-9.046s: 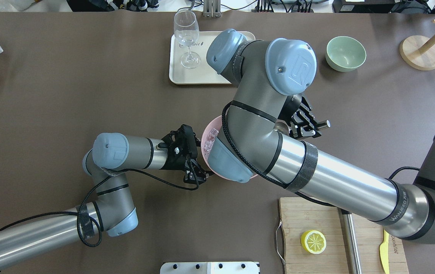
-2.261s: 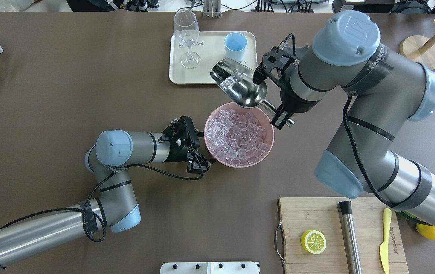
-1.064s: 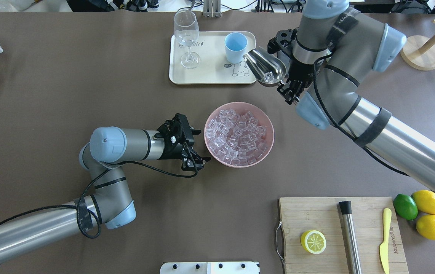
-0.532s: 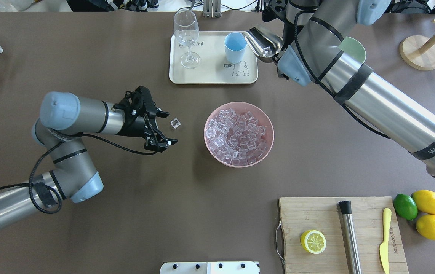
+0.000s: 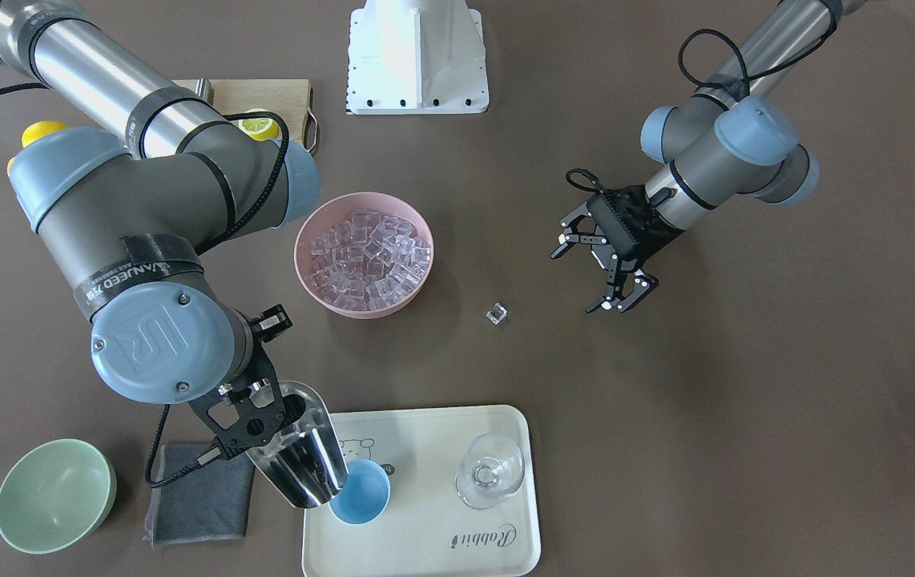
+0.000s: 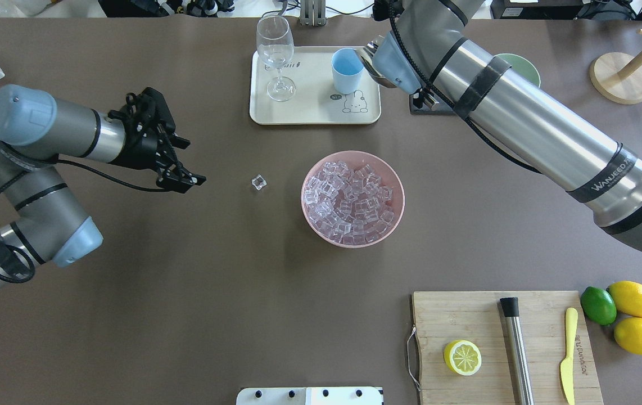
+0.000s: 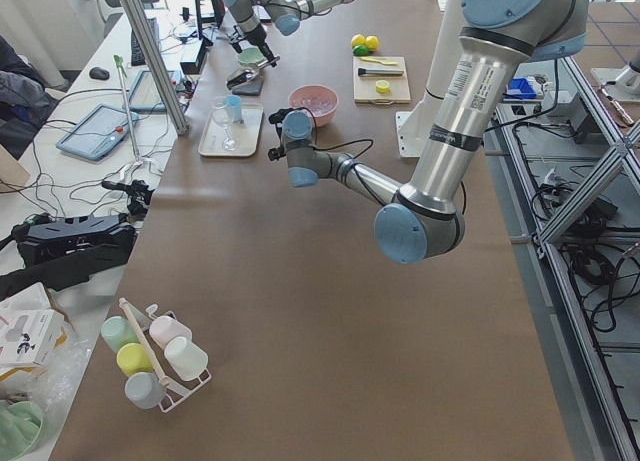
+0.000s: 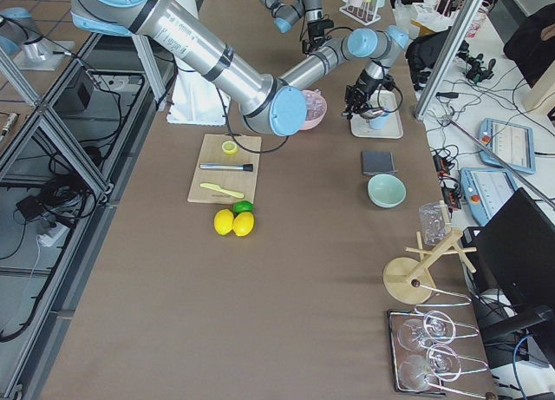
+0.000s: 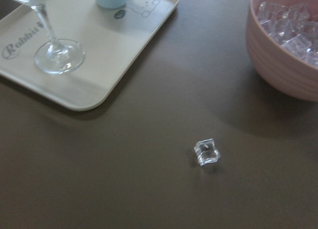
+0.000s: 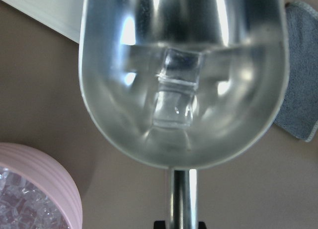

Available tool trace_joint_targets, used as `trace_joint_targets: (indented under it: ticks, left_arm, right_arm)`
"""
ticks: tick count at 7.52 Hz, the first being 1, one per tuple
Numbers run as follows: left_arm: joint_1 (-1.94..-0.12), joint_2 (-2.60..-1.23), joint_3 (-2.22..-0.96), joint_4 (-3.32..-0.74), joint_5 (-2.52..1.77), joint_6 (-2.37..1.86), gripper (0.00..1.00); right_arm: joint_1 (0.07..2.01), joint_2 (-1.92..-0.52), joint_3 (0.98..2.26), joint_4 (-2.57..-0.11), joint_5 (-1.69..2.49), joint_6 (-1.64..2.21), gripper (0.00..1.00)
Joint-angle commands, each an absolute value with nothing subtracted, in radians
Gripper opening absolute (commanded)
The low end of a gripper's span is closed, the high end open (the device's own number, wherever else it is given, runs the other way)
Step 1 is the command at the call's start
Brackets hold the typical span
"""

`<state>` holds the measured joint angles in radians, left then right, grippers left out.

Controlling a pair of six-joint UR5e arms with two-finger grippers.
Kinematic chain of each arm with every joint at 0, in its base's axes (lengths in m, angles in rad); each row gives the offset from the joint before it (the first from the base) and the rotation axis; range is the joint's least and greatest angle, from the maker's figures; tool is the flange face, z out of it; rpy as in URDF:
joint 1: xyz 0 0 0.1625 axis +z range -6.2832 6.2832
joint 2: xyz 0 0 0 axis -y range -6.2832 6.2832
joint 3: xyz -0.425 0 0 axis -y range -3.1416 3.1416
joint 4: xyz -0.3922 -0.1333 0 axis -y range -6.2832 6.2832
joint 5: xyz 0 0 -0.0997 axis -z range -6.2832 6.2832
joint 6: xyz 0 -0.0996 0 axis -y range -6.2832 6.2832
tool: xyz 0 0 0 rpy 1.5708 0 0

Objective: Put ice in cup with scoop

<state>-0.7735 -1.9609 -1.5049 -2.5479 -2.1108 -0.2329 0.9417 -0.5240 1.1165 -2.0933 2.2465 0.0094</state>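
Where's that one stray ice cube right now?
In the overhead view, the stray ice cube lies on the table left of the pink bowl, between it and the left gripper.

Desk (image 6: 186, 315) count: 1 scoop (image 5: 301, 457) w/ 1 ice cube (image 10: 174, 107) seen inside, maybe 2, reflections confuse. 1 light-blue cup (image 6: 348, 70) + 1 wine glass (image 6: 274, 56) on 1 tray (image 6: 310, 109). 1 pink bowl (image 5: 365, 310), ice (image 6: 349, 197) in it too many to count. 1 loose cube (image 6: 258, 181) on desk. 1 green bowl (image 5: 53, 497), 1 grey cloth (image 5: 197, 501). 1 cutting board (image 6: 467, 315) w/ 1 lemon half (image 6: 462, 357), 1 steel cylinder (image 6: 516, 349), 1 yellow knife (image 6: 568, 354). 2 whole lemons (image 6: 640, 336), 1 lime (image 6: 598, 305), 1 wooden stand (image 6: 622, 76).
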Motion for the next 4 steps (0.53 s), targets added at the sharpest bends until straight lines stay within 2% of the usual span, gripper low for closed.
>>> trace_joint_targets:
  ticks: [1, 4]
  left_arm:
    - [-0.924, -1.873, -1.589, -2.326, -2.198, -0.233, 0.98]
    - [-1.099, -1.838, -1.603, -1.959, -2.293, -0.232, 0.98]
  right_arm:
    - [0.94, -0.457, 1.045, -2.205, 2.243, -0.047, 0.0]
    - [0.908, -0.405, 0.973, -2.223, 2.235, -0.054, 0.0]
